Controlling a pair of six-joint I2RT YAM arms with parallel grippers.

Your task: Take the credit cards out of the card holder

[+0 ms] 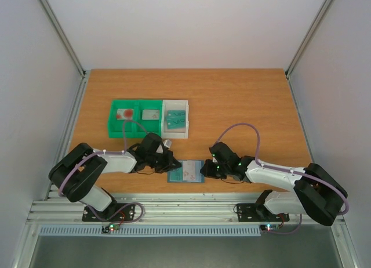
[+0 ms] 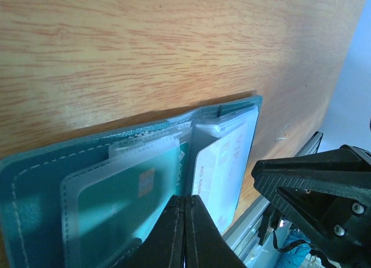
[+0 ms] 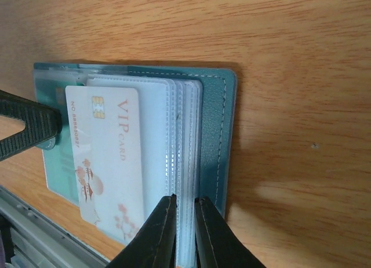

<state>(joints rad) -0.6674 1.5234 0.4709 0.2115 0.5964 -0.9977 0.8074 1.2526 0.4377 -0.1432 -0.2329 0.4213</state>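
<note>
Left gripper (image 2: 184,201): fingers are pressing together with nothing showing between them; tips are bearing on the holder's left page, bottom centre of the left wrist view.
Right gripper (image 3: 185,199): fingers are standing a sliver apart, pinching the stack of clear sleeves (image 3: 182,140) at its lower edge, bottom centre of the right wrist view.
Table (image 1: 249,105): wood, filling the middle of the top view.
Trays: green tray (image 1: 116,129) and white tray (image 1: 175,134) are sitting side by side, touching, upper left of centre, well apart from the holder.
Card holder (image 1: 184,171): lying open and flat between both grippers, lower centre of the top view.
Credit cards: VIP card (image 3: 110,158) and teal card (image 2: 116,204) are showing in the holder, both looking sleeved.
Risk 1: the right pinch is sitting on sleeves, not a card, so pulling is likely dragging or lifting the whole holder, or tearing plastic.
Risk 2: the left tips are pressing near the teal card's sleeve and could be clamping that card in.
Count: two grippers, two trays, one holder.
Count, cards: five visible, two in the holder and three in the trays: red-marked card (image 1: 123,114), pale card (image 1: 152,113), teal tray card (image 1: 175,120). I can't tell whether the other sleeves are filled.
</note>
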